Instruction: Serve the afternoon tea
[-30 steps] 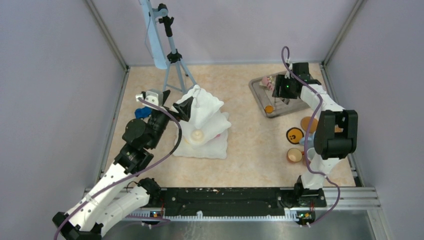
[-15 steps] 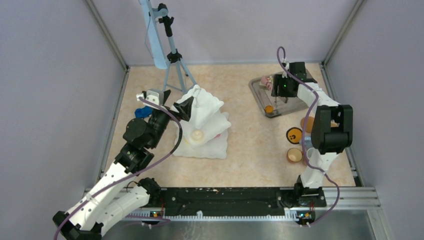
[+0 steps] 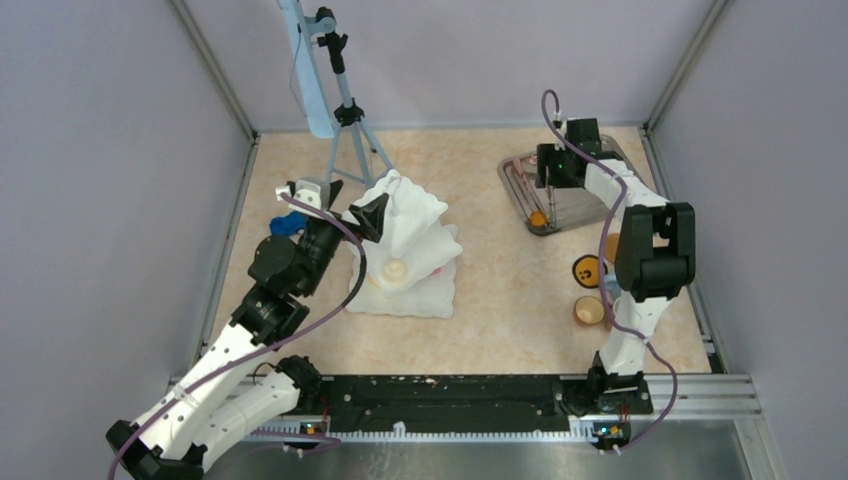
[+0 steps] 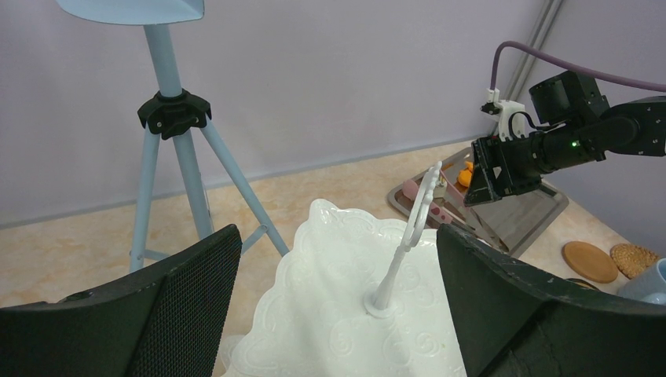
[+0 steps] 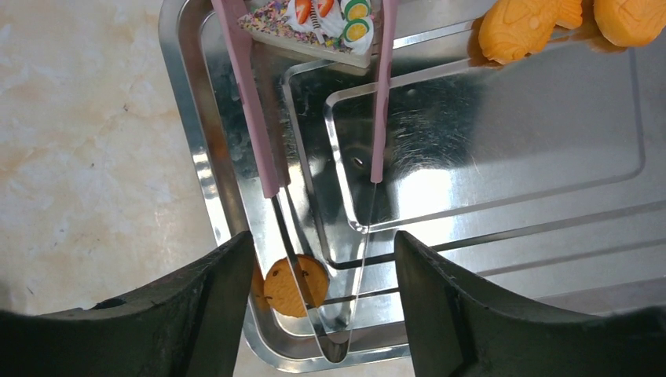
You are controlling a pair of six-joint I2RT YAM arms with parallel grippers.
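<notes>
Marbled counter (image 3: 500,290), steel tray (image 5: 184,118): right pincer (image 5: 322,243) hovers spread astride the pink tongs (image 5: 250,118), pinching nothing; cake slice (image 5: 314,23) lies just beyond. Next, likely: grip those tongs. Left pincer (image 4: 338,236) gapes, empty.

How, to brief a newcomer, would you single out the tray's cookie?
Find the metal tray at the table's far right. In its near-left corner, by the tongs' joined end, lies the cookie: flat, round, dark-dotted, unlike the plump orange pastries.

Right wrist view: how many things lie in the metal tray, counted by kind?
Cake slice: 1
Orange pastries: 2
Round cookie: 1
Pink tongs: 1
Total: 5
</notes>
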